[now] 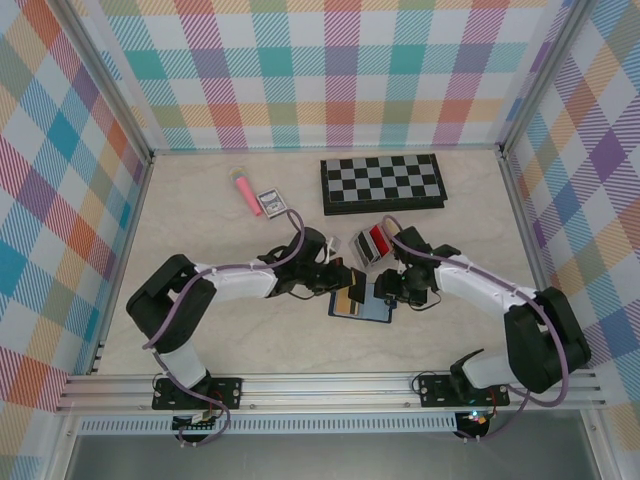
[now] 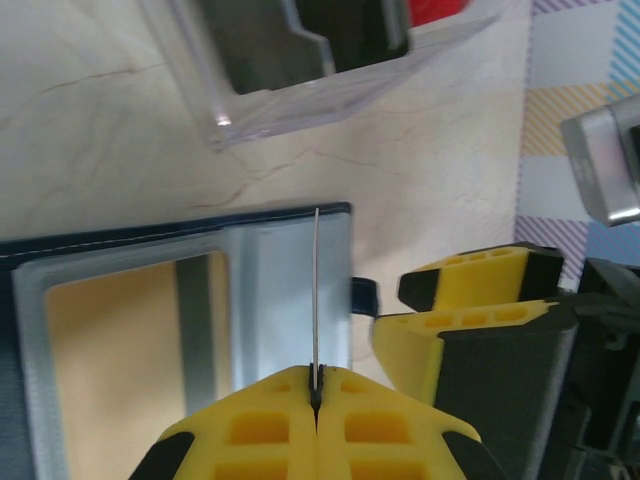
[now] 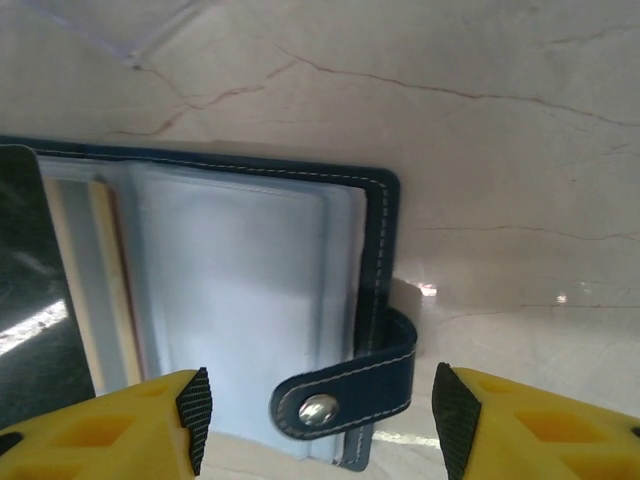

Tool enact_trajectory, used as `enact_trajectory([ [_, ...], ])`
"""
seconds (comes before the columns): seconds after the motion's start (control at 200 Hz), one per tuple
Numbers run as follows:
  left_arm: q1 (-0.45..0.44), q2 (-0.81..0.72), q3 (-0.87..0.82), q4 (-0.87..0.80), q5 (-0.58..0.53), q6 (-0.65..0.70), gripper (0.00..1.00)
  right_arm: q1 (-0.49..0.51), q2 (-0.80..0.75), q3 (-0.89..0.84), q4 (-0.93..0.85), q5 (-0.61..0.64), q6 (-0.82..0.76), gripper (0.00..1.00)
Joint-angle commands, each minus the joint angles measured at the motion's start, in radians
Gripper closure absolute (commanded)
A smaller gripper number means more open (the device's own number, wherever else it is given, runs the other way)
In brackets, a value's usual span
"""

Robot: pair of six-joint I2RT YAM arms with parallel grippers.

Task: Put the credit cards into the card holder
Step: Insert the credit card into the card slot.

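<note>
Right wrist: navy card holder (image 3: 381, 250) (grey-blue pockets (image 3: 235, 300)) — right claw (image 3: 320, 415) wide, left claw (image 2: 317, 388) tight on card (image 2: 317, 290).

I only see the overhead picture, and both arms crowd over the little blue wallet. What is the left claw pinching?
Observer: The left gripper is shut on a thin card, seen edge-on, over the card holder's clear pocket.
Operator: And the right claw?
Observer: The right gripper is open, gripping nothing.
Operator: What lies between its fingers?
Observer: The card holder's snap tab, its silver stud showing.
</note>
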Motion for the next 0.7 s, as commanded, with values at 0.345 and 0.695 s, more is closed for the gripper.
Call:
enact_trajectory([
  [0.345, -0.021, 0.072, -0.004, -0.003, -0.031, 0.048, 1.00, 0.003, 0.075, -0.012, 0.034, 0.012, 0.034, 0.40],
  [0.695, -0.022, 0.094, -0.011, 0.046, 0.029, 0.045, 1.00, 0.004, 0.116, -0.011, 0.000, 0.052, 0.036, 0.61],
])
